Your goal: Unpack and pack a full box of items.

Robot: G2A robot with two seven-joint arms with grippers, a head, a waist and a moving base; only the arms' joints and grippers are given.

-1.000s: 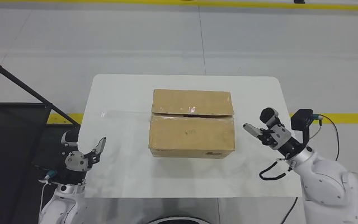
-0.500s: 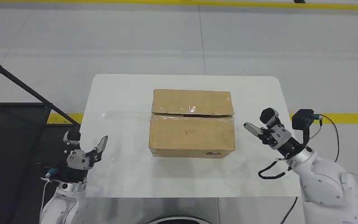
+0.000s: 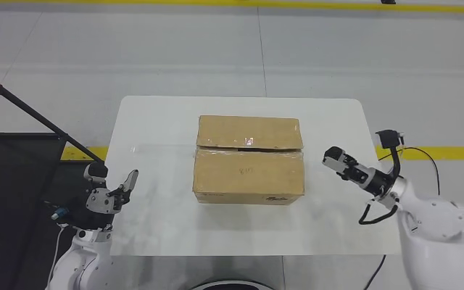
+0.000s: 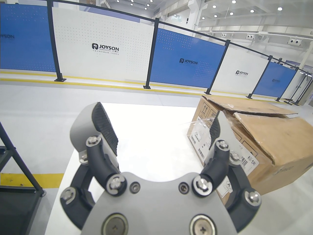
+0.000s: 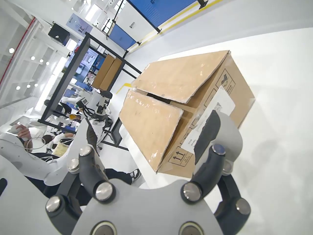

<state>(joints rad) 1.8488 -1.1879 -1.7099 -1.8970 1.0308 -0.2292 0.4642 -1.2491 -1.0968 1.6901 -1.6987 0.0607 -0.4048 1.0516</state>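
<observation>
Both top flaps of the cardboard box [image 3: 249, 159] lie nearly closed, contents hidden; box sits mid-table [image 3: 159, 123]. Left gripper [image 4: 156, 123] spread wide, empty, low near the table's left edge. Right gripper [image 5: 149, 123] spread, empty, near the box's right end, apart.

Box [image 5: 156, 121] end face: white labels [image 5: 223, 99] with barcode and small print, up-arrow handling marks [image 5: 180, 158] printed beside them. Faint scribble [image 3: 249, 172] on box top, illegible. Fence panels [image 4: 105, 47] each carry a logo wordmark.
</observation>
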